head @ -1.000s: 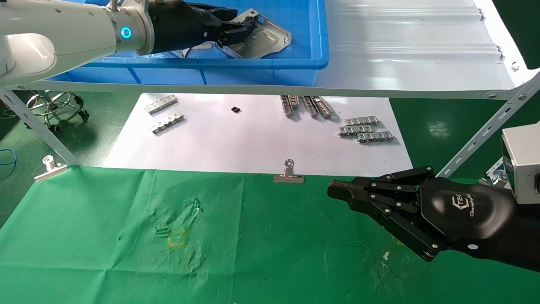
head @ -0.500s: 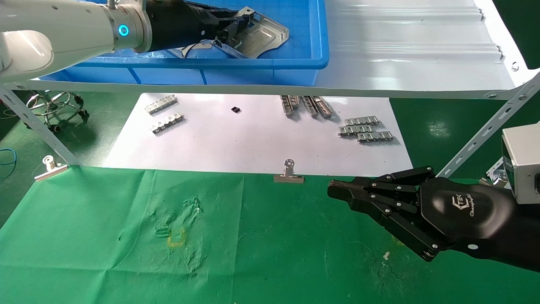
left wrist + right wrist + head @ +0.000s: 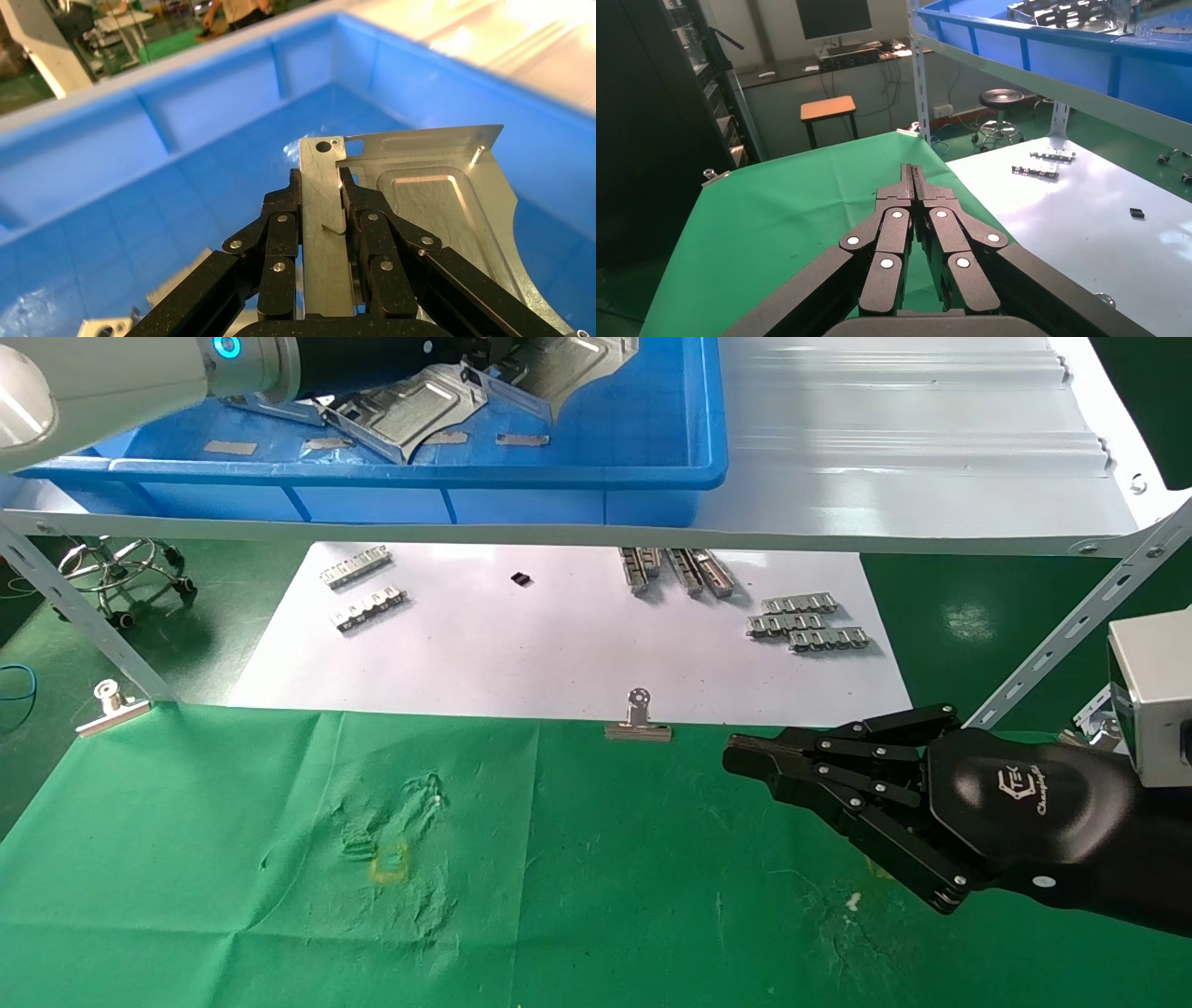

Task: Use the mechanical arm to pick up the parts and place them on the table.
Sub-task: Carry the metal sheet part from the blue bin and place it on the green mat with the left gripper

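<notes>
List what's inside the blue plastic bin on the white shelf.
Inside the blue plastic bin: silver stamped sheet-metal plates, one clamped by the left gripper, another lying loose, plus small flat strips. The arm hides the rest.

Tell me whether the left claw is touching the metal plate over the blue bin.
Touching. The left wrist view shows the left claw with its fingers shut on the raised edge of the plate, above the blue bin.

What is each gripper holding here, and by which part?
The left gripper pinches a silver plate by its flat edge strip, above the blue bin. The right gripper is shut on nothing, over the green table.
</notes>
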{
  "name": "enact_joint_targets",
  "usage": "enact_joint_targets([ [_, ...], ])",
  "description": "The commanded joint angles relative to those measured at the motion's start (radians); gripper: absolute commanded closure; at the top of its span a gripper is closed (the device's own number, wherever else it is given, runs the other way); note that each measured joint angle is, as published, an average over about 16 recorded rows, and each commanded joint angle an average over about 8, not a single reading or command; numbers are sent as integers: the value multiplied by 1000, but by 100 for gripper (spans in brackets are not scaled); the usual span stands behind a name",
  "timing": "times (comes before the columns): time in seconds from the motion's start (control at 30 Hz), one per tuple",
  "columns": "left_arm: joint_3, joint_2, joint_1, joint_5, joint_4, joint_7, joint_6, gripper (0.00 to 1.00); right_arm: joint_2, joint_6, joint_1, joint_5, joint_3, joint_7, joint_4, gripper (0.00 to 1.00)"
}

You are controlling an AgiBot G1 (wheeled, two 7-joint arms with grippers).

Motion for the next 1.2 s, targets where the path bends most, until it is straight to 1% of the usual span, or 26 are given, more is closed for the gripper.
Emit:
enact_joint_targets([
  [0.03, -10, -7, -10, -17, 7, 4, 16, 100, 0, 0, 0, 0, 0, 0, 0, 100],
  [0.17, -27, -54, -21, -44, 10, 41, 127, 100, 0, 0, 0, 0, 0, 0, 0, 100],
  [0.47, -52, -175, -14, -92, 2, 141, 424, 100, 0, 0, 0, 0, 0, 0, 0, 100],
  [0.73, -71, -249, 3, -129, 5, 215, 637, 100, 0, 0, 0, 0, 0, 0, 0, 100],
  [0.87, -75, -280, 16, -145, -9, 242, 696, 100, 0, 0, 0, 0, 0, 0, 0, 100],
  [0.97, -69, -307, 35, -155, -50, 259, 710, 100, 0, 0, 0, 0, 0, 0, 0, 100],
  [1.2, -20, -401, 117, -204, -247, 290, 720, 100, 0, 0, 0, 0, 0, 0, 0, 100],
])
